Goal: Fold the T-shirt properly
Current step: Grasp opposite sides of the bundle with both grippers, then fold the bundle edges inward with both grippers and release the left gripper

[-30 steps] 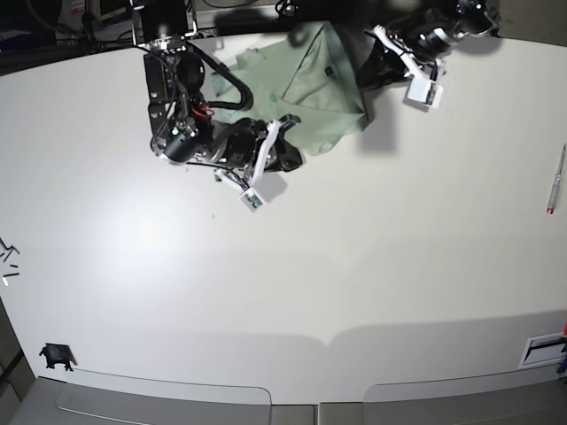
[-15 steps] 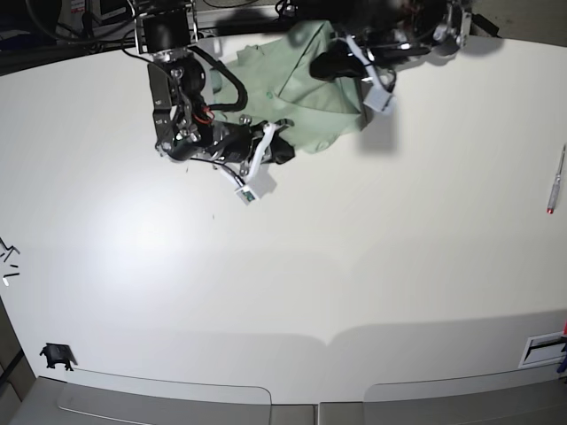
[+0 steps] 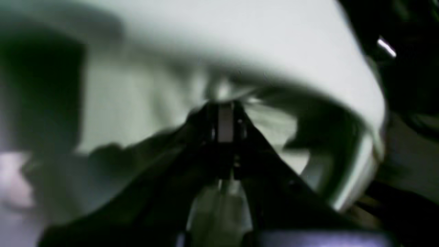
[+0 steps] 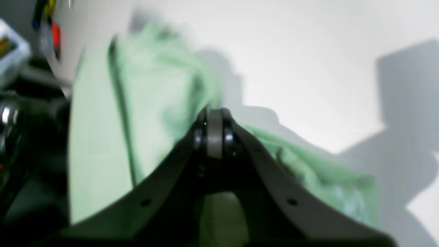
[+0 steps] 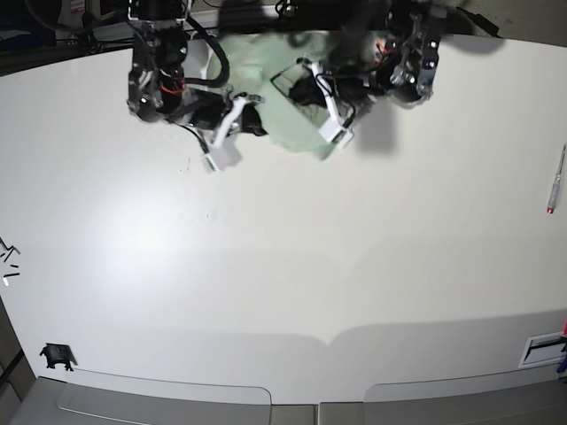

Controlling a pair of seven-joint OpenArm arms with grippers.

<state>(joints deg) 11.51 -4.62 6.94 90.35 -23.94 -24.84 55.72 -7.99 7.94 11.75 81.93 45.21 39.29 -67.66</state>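
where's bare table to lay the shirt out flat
The table is bare across its middle and near side, between the black clip and the pen. The far edge is crowded: shirt and both arms.

Bare table (image 5: pixel 266 266) ahead, pen (image 5: pixel 556 180) at right edge

A broad white table (image 5: pixel 292 266) carries everything. The pale green shirt (image 5: pixel 266 66) lies bunched at its far edge, a red-tipped pen (image 5: pixel 555 181) near the right edge, and a small black clip (image 5: pixel 56 356) at the near left corner.
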